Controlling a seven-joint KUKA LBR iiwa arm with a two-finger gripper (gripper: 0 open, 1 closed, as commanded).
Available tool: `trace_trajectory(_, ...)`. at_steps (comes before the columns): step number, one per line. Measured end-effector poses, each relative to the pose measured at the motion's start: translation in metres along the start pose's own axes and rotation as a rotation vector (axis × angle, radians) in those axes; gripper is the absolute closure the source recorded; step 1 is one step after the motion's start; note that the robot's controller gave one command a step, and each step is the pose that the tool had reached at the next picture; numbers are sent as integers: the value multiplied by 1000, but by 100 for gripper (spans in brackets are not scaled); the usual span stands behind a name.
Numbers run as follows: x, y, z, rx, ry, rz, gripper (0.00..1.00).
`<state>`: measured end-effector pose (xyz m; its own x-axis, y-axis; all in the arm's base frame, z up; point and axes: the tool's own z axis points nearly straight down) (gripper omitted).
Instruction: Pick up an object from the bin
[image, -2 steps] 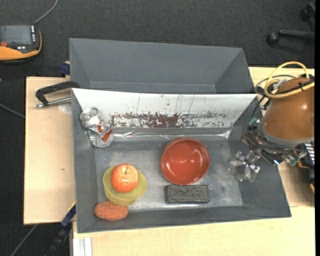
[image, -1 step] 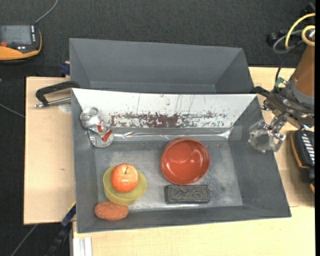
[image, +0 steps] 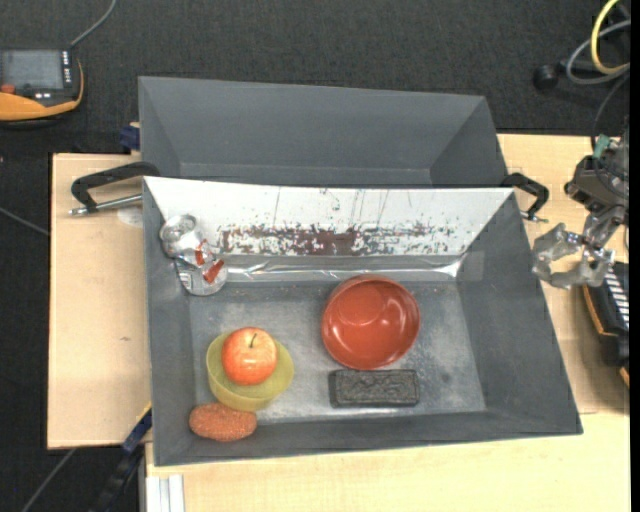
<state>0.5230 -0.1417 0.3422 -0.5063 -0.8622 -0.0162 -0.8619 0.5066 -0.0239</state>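
My gripper (image: 568, 262) hangs outside the bin, past its right rim, open with nothing between its fingers. Nearest to it in the bin is a red bowl (image: 370, 322), upright at the middle right. A dark grey rectangular block (image: 375, 388) lies just in front of the bowl. A red-and-yellow apple (image: 249, 356) sits in a small yellow-green dish (image: 280, 380) at the front left.
An orange-brown oval pad (image: 222, 422) lies in the front left corner. A clear crumpled plastic piece with red marks (image: 195, 260) rests in the back left corner. The arm stands to the right of the bin.
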Motion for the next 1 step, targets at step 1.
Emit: trace_trajectory(1, -20, 7, 22, 0, -2, -488, 100)
